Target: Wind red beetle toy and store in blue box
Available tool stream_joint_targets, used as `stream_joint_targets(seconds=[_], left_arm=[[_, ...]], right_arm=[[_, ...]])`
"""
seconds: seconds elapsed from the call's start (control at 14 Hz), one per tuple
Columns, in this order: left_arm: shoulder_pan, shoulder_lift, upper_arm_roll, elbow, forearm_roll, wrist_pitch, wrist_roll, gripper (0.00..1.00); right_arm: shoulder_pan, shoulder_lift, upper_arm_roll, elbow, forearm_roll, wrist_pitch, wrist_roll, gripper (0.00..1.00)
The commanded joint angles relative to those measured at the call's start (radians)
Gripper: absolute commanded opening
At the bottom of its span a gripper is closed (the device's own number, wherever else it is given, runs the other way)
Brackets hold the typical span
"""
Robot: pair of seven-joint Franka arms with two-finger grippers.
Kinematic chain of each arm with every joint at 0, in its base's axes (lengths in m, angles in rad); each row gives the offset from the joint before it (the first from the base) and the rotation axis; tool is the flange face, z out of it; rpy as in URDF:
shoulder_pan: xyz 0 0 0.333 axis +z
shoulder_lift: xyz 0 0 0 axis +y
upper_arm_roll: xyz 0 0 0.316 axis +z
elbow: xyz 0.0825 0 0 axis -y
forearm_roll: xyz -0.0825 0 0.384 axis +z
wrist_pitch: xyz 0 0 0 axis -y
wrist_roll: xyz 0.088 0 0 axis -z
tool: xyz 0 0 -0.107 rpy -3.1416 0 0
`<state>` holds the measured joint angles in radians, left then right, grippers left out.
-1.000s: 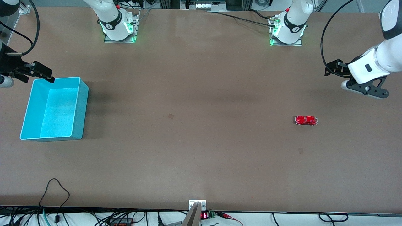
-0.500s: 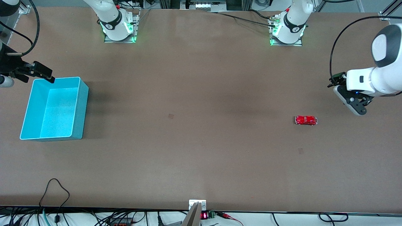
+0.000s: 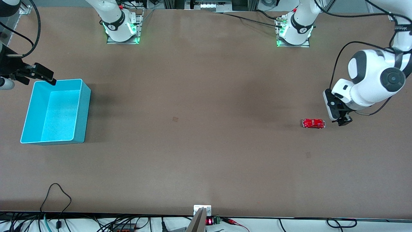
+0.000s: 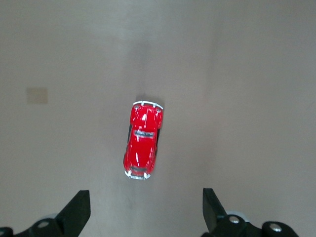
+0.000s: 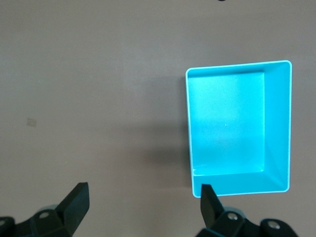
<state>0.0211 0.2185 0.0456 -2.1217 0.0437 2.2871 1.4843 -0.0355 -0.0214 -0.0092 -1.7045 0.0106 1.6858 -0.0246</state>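
The red beetle toy (image 3: pixel 313 123) stands on the brown table toward the left arm's end. It also shows in the left wrist view (image 4: pixel 143 140). My left gripper (image 3: pixel 341 120) hangs low over the table just beside the toy, toward the table's end. It is open and empty (image 4: pixel 144 217), with the toy just ahead of its fingertips, not between them. The blue box (image 3: pixel 80 96) sits empty toward the right arm's end. My right gripper (image 3: pixel 35 77) hovers open and empty (image 5: pixel 143 207) over the box's (image 5: pixel 276 123) farther corner.
The two arm bases (image 3: pixel 122 29) (image 3: pixel 294 32) stand along the edge farthest from the front camera. A black cable loop (image 3: pixel 56 193) and a small electronic unit (image 3: pixel 202 212) lie at the nearest edge. Bare brown tabletop stretches between toy and box.
My left arm has swung in from the table's end and lowered, its gripper turning to point down beside the toy. The right arm, the toy and the box have not moved.
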Motion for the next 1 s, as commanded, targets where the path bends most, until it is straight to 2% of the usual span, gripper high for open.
stream_joint_targets(seconds=[0.0,0.36,0.5,0.64,0.71,0.79,0.86,0.93], left_arm=[[0.002,0.054,-0.006,-0.003,0.018,0.087,0.099,1.00],[0.006,0.145,-0.006,-0.049,0.018,0.284,0.111,1.00],[0.005,0.177,-0.006,-0.053,0.019,0.314,0.111,1.00],[0.005,0.179,-0.007,-0.119,0.018,0.429,0.116,0.99],[0.003,0.180,-0.006,-0.127,0.018,0.449,0.117,0.95],[0.002,0.183,-0.006,-0.127,0.019,0.450,0.122,0.87],[0.003,0.183,-0.006,-0.127,0.018,0.450,0.140,0.77],[0.003,0.185,-0.006,-0.126,0.018,0.450,0.166,0.60]], right_arm=[[-0.006,-0.015,0.003,-0.015,-0.011,-0.003,-0.015,1.00],[-0.004,-0.015,0.003,-0.015,-0.011,-0.003,-0.015,1.00],[-0.004,-0.015,0.003,-0.015,-0.011,-0.003,-0.015,1.00],[-0.004,-0.015,0.003,-0.015,-0.011,-0.003,-0.015,1.00],[-0.004,-0.015,0.003,-0.015,-0.011,-0.003,-0.015,1.00],[-0.006,-0.015,0.003,-0.015,-0.011,-0.003,-0.015,1.00],[-0.006,-0.015,0.003,-0.015,-0.011,-0.003,-0.015,1.00],[-0.006,-0.015,0.003,-0.015,-0.011,-0.003,-0.015,1.00]])
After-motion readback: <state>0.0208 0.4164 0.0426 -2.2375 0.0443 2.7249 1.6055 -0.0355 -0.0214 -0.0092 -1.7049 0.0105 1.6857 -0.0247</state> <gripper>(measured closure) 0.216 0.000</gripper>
